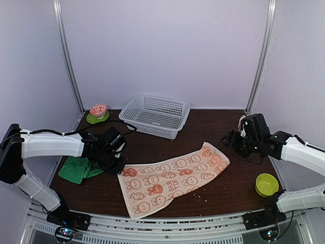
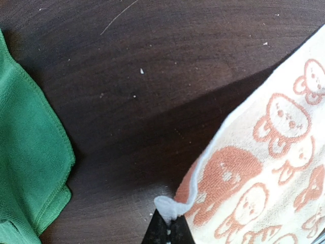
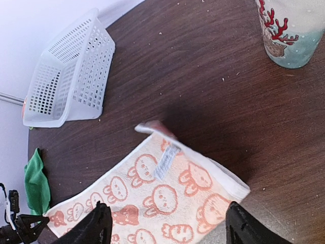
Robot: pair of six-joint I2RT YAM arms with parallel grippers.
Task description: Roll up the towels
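The white towel [image 1: 172,178] with orange bunny prints lies spread out flat, slanting across the middle of the table. My left gripper [image 1: 118,165] sits at its left corner. In the left wrist view the left gripper [image 2: 169,229] is shut on the white hem of the white towel [image 2: 269,168]. The green towel [image 1: 78,169] lies bunched at the table's left edge, beside the left arm, and shows as the green towel [image 2: 25,152]. My right gripper [image 1: 228,140] hangs open above the white towel's far right end. Its right gripper [image 3: 167,229] holds nothing, with the white towel [image 3: 167,198] below and that corner blurred.
A white mesh basket [image 1: 155,115] stands at the back centre. A small pink bowl on a green saucer [image 1: 98,111] is at the back left. A lime bowl [image 1: 266,184] sits near the front right. A cup with red coral print [image 3: 292,30] stands behind the right gripper.
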